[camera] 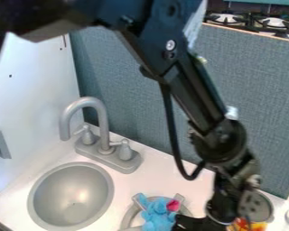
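The black gripper (195, 222) is low in the camera view, right of centre, at the bottom edge. Its dark end is right beside a light-blue plush toy (158, 217) with a pink patch; whether it grips the toy I cannot tell. The plush lies over a grey ring-shaped piece (130, 218) with short prongs, whose lower part is cut off by the frame. An orange and yellow item (258, 225) is partly hidden behind the arm's wrist.
A round grey sink basin (72, 196) is at lower left, with a grey faucet (104, 149) behind it. A blue-grey panel (135, 108) and a white wall (32, 99) border the counter. Stove burners (226, 18) show at upper right.
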Robot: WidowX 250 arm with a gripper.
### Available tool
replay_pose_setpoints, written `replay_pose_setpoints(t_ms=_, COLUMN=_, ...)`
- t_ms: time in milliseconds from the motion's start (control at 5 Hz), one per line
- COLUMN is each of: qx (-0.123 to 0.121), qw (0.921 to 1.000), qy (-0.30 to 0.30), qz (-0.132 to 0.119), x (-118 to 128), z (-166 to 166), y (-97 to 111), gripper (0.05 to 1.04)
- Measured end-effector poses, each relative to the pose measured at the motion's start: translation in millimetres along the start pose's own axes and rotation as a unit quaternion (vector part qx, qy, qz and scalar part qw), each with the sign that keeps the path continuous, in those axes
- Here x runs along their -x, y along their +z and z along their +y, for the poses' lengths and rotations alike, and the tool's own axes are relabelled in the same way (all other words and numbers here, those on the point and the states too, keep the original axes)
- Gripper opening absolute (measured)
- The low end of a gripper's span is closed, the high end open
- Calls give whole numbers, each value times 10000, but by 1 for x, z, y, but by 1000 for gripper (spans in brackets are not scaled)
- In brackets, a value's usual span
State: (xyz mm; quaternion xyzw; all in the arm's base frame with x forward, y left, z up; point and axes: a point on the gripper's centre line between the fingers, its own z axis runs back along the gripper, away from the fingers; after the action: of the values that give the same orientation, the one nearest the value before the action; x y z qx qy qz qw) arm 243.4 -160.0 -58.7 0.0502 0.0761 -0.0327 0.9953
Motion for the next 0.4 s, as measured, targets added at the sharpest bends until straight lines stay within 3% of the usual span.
replay_pose_setpoints(t_ms=200, qx=-522, qw=9975, qy=-436, qz=163, x=23, z=-37, y=20, gripper=546)
replay_pose_setpoints(t_ms=400, qx=-142, qw=9875, qy=-1535, qz=327, x=40, z=-82, y=17, gripper=546)
